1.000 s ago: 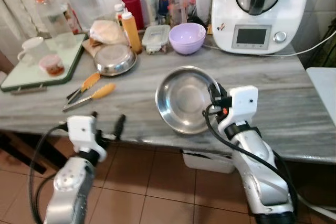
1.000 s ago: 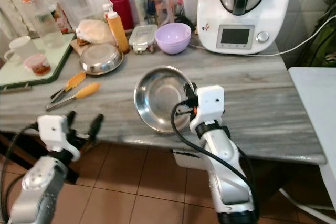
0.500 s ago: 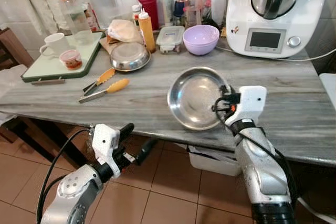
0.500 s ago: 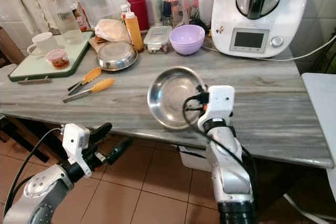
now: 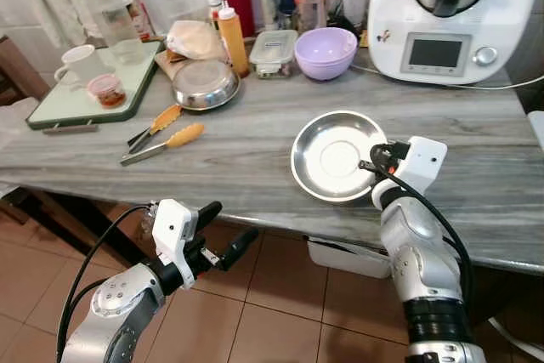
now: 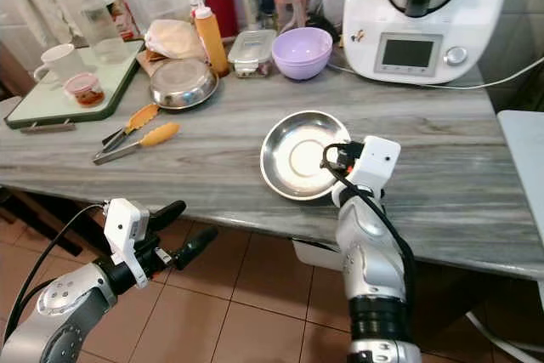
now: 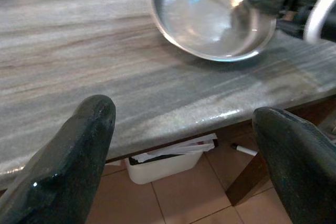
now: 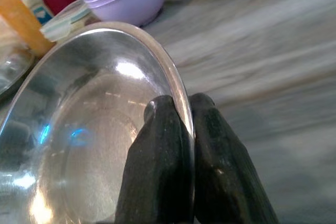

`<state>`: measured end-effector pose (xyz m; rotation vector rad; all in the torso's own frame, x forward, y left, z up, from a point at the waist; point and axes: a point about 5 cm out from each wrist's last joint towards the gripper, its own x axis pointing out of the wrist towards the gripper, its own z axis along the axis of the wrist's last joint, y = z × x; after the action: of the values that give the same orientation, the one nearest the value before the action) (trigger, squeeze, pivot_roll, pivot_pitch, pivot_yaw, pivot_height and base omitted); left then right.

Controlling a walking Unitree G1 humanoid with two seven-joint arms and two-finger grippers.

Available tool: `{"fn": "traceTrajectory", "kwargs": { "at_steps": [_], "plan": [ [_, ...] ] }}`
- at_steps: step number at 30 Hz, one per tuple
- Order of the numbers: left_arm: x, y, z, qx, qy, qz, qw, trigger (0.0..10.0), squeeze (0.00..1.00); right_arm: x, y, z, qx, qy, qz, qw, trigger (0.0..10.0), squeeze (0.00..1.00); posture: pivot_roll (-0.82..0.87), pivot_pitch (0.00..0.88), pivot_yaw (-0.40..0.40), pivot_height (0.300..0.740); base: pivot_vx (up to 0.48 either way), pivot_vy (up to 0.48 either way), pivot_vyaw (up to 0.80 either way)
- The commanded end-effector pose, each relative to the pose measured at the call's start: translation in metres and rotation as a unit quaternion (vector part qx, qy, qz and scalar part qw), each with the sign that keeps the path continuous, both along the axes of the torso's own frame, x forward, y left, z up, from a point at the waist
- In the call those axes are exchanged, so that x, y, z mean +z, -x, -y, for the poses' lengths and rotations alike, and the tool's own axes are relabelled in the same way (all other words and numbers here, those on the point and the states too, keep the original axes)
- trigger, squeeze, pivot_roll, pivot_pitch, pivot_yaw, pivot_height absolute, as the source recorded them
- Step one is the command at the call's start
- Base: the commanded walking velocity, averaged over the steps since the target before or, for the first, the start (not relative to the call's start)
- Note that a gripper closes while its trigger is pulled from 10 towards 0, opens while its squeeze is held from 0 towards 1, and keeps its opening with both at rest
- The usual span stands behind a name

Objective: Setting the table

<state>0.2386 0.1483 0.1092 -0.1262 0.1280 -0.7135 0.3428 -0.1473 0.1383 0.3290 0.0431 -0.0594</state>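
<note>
Right claw pinching steel bowl rim.
Bowl is sitting on table just ahead of it; left claw is hanging spread apart in front of table edge.

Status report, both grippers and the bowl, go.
Right gripper shut on steel bowl rim, over the counter. Left gripper open, idle in front of counter edge. Nothing in the way nearby.

Cluttered grey marble counter
</note>
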Motion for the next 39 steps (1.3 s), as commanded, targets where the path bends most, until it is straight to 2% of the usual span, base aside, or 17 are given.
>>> {"fn": "traceTrajectory", "kwargs": {
  "at_steps": [1, 6, 14, 16, 17, 18, 19, 20, 35, 39],
  "plan": [
    [0.003, 0.002, -0.002, -0.002, -0.004, 0.002, 1.000, 10.0, 0.00, 0.000, -0.006, -0.012, 0.013, -0.029, -0.011, 0.999, 10.0, 0.00, -0.16, 0.089, 0.151, 0.740, 0.000, 0.000, 0.00],
    [0.002, 0.004, 0.005, -0.004, 0.001, 0.001, 1.000, 10.0, 0.00, 0.001, -0.011, -0.033, 0.051, -0.042, -0.027, 0.997, 10.0, 0.00, -0.15, 0.091, 0.144, 0.740, 0.000, 0.000, 0.00],
    [0.002, 0.006, 0.005, 0.000, 0.001, -0.001, 1.000, 10.0, 0.00, -0.004, -0.007, -0.036, 0.057, -0.041, -0.041, 0.997, 10.0, 0.00, -0.15, 0.089, 0.138, 0.740, 0.000, 0.000, 0.00],
    [0.002, 0.006, 0.005, 0.000, 0.002, -0.002, 1.000, 10.0, 0.00, -0.011, -0.007, -0.035, 0.054, -0.052, -0.061, 0.995, 10.0, 0.00, -0.15, 0.089, 0.139, 0.740, 0.000, 0.000, 0.00],
    [0.002, 0.006, 0.005, -0.002, 0.001, -0.003, 1.000, 10.0, 0.00, -0.012, -0.007, -0.034, 0.051, -0.056, -0.063, 0.995, 10.0, 0.29, -0.15, 0.086, 0.141, 0.740, 0.000, 0.000, 0.00],
    [0.002, 0.006, 0.006, -0.003, 0.001, -0.003, 1.000, 10.0, 0.00, -0.013, -0.007, -0.033, 0.050, -0.058, -0.065, 0.995, 10.0, 0.85, -0.15, 0.086, 0.141, 0.740, 0.000, 0.000, 0.00],
    [0.002, 0.006, 0.006, -0.003, 0.001, -0.003, 1.000, 10.0, 0.00, -0.013, -0.007, -0.033, 0.050, -0.058, -0.065, 0.995, 10.0, 0.85, -0.15, 0.086, 0.141, 0.740, 0.000, 0.000, 0.00],
    [0.002, 0.006, 0.007, -0.006, 0.001, -0.002, 1.000, 10.0, 0.00, -0.013, -0.008, -0.031, 0.048, -0.059, -0.065, 0.995, 10.0, 1.00, -0.15, 0.087, 0.144, 0.740, 0.000, 0.000, 0.00],
    [0.002, 0.003, 0.008, -0.007, -0.002, -0.001, 1.000, 10.0, 0.00, -0.006, -0.015, -0.028, 0.034, -0.097, -0.056, 0.993, 10.0, 1.00, -0.15, 0.072, 0.147, 0.740, 0.000, 0.000, 0.00],
    [0.002, 0.003, 0.008, -0.005, -0.005, 0.000, 1.000, 10.0, 0.00, -0.003, -0.017, -0.028, 0.044, -0.081, -0.052, 0.994, 10.0, 1.00, -0.15, 0.068, 0.145, 0.740, 0.000, 0.000, 0.00]
  ]
}}
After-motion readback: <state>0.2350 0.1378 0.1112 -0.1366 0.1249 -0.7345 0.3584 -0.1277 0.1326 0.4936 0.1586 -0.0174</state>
